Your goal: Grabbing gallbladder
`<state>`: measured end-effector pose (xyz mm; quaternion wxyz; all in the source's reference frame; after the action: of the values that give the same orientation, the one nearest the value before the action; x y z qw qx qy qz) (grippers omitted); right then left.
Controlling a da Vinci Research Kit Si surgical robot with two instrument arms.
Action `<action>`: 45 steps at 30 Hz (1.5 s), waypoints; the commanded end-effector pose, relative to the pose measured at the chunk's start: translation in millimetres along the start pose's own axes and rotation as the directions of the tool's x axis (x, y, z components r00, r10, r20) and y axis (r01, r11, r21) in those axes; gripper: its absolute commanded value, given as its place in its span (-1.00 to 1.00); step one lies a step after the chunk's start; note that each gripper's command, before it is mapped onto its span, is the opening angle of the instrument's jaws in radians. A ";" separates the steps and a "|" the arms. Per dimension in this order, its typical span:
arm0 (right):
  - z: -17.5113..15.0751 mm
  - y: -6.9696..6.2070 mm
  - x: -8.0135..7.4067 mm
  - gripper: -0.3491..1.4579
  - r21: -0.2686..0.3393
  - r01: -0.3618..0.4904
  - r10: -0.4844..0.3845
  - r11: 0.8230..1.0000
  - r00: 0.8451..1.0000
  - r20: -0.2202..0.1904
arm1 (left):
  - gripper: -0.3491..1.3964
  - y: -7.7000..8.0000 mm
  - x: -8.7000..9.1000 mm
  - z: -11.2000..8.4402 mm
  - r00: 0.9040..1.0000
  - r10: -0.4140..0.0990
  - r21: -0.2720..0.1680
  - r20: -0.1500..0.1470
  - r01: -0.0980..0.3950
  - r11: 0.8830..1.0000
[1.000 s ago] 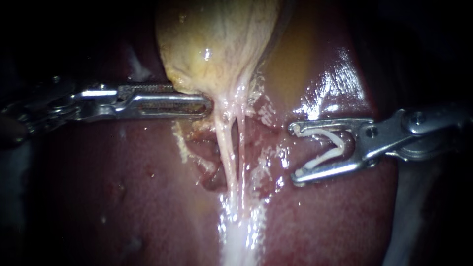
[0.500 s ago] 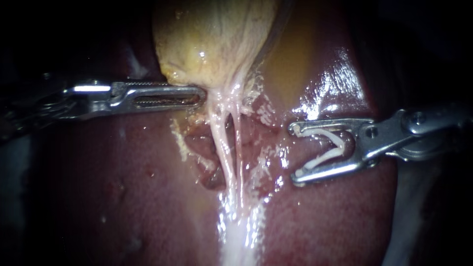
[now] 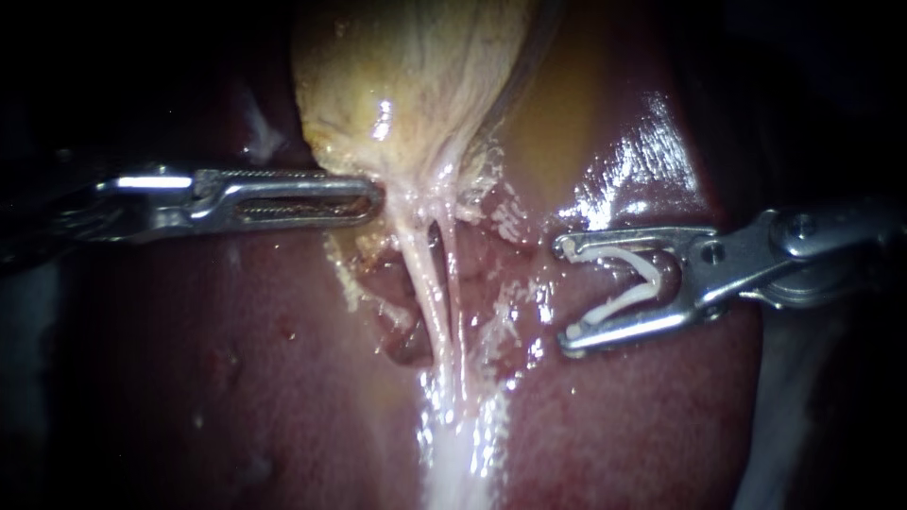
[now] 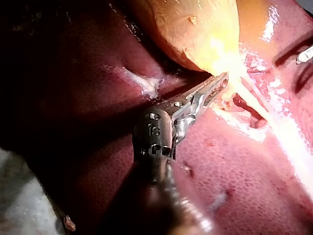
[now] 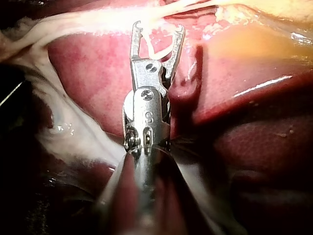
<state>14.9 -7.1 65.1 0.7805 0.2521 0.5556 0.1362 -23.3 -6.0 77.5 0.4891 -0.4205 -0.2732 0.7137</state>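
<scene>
The yellow gallbladder [image 3: 406, 85] hangs at the top centre over the dark red liver [image 3: 236, 378]. My left instrument [image 3: 374, 198] comes in level from the left. Its jaws lie together, shut on the gallbladder's lower edge where that narrows into pale tissue. In the left wrist view the left instrument [image 4: 224, 77] has its jaw tips buried in that pale edge under the gallbladder [image 4: 195, 29]. Two thin pale tubes [image 3: 430, 274] run down from there. My right instrument [image 3: 565, 291] stands apart to their right, its wide jaws holding a white clip [image 3: 628, 283]; the right wrist view shows the right instrument [image 5: 158, 27] the same way.
A glistening whitish band of tissue [image 3: 463, 453] runs down the liver below the tubes. Raw, ragged tissue [image 3: 397, 321] lies beside them. Wet liver surface [image 3: 633, 161] shines above the right instrument. The outer parts of the endoscope view are dark.
My left instrument's jaws have drawn back to the left. The gallbladder's lower edge and the tops of the tubes shifted left with them. The right instrument has not moved.
</scene>
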 end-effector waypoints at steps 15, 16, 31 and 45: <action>0.0 0.1 0.0 -0.06 -0.001 0.000 0.000 1.000 1.000 0.000 | -1.00 2.7 2.0 -2.7 0.999 0.048 -0.010 0.007 -0.048 0.999; 0.0 0.1 0.0 -0.06 -0.001 0.000 0.000 1.000 1.000 0.000 | -1.00 2.9 2.2 -2.9 0.999 0.047 -0.013 0.009 -0.047 0.999; 0.0 0.1 -0.1 -0.06 -0.001 0.000 0.000 1.000 1.000 0.000 | -1.00 3.9 3.6 -4.5 0.998 0.061 -0.008 0.007 -0.061 0.998; 0.0 0.1 -0.1 -0.06 -0.001 0.000 0.000 1.000 1.000 0.000 | -1.00 3.9 3.5 -4.5 0.998 0.061 -0.008 0.006 -0.061 0.998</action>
<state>14.9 -7.1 65.3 0.7806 0.2517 0.5555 0.1367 -21.8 -4.3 70.9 0.4644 -0.4282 -0.2644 0.7287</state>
